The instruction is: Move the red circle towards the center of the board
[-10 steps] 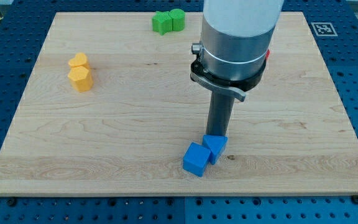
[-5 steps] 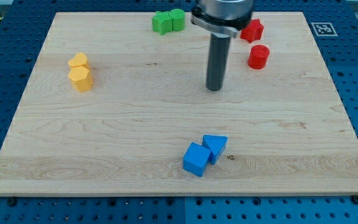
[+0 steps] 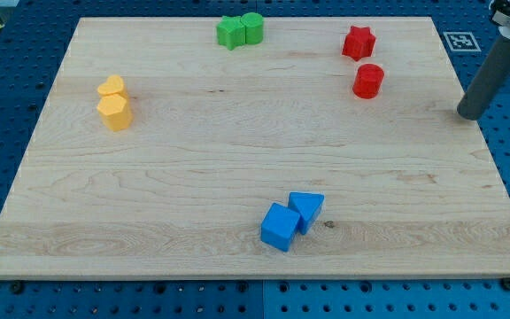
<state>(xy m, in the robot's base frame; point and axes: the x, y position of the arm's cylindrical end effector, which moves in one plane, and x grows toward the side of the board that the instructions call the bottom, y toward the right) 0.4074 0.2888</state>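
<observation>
The red circle (image 3: 368, 81) stands on the wooden board (image 3: 237, 151) near the view's top right, just below a red star (image 3: 359, 42). My tip (image 3: 469, 115) is at the board's right edge, well to the right of the red circle and slightly lower, not touching any block. The dark rod runs up out of the view's top right corner.
Two green blocks (image 3: 240, 30) sit together at the top middle. Two yellow blocks (image 3: 113, 102) sit at the left. A blue cube (image 3: 280, 227) and a blue triangle (image 3: 307, 209) touch near the bottom middle. A marker tag (image 3: 459, 41) lies at the top right corner.
The rod moved from just above the blue blocks up toward the board's middle top, then far right to the board's right edge. No block moved.
</observation>
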